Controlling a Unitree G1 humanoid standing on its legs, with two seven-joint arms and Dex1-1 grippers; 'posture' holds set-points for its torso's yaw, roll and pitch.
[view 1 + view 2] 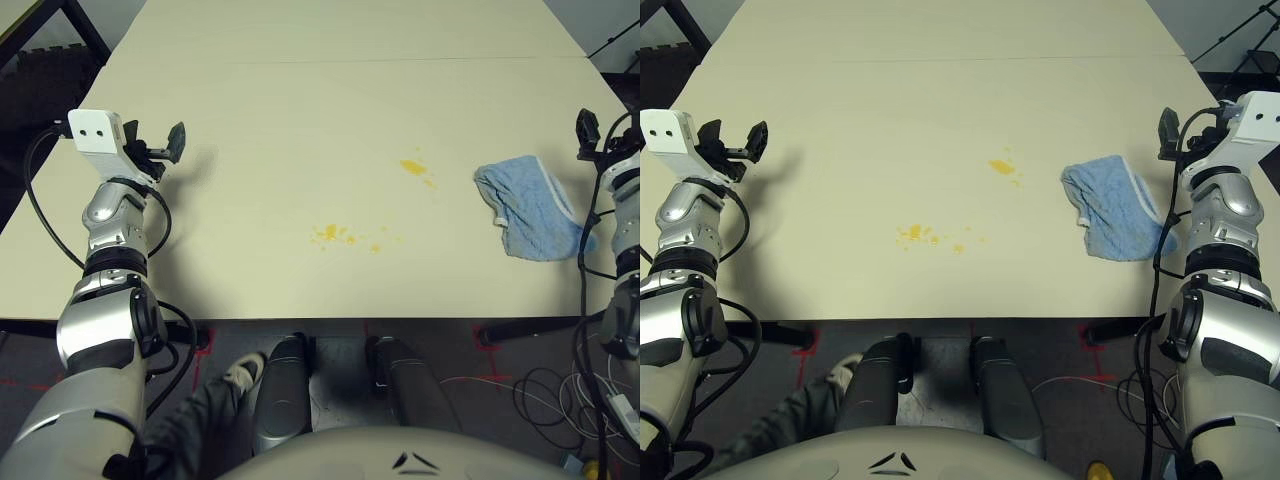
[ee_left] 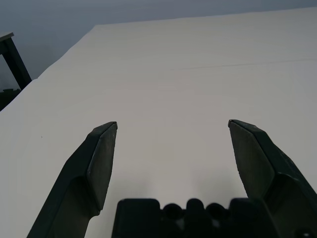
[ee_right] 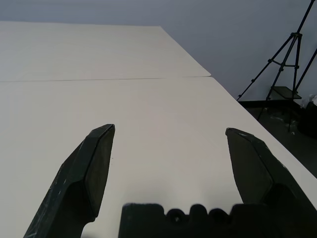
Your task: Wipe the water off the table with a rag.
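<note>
Left gripper (image 2: 172,126), jaws wide and empty, above the table's (image 1: 300,100) left edge — yellow-orange water (image 1: 335,234) splotches mid-table, the crumpled blue rag (image 1: 528,207) just right of them — right gripper (image 3: 169,131), jaws likewise wide and empty, beside the rag.

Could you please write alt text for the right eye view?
A crumpled blue rag lies on the cream table, right of yellow-orange water splotches; the open left gripper and right gripper hover at either side.
</note>
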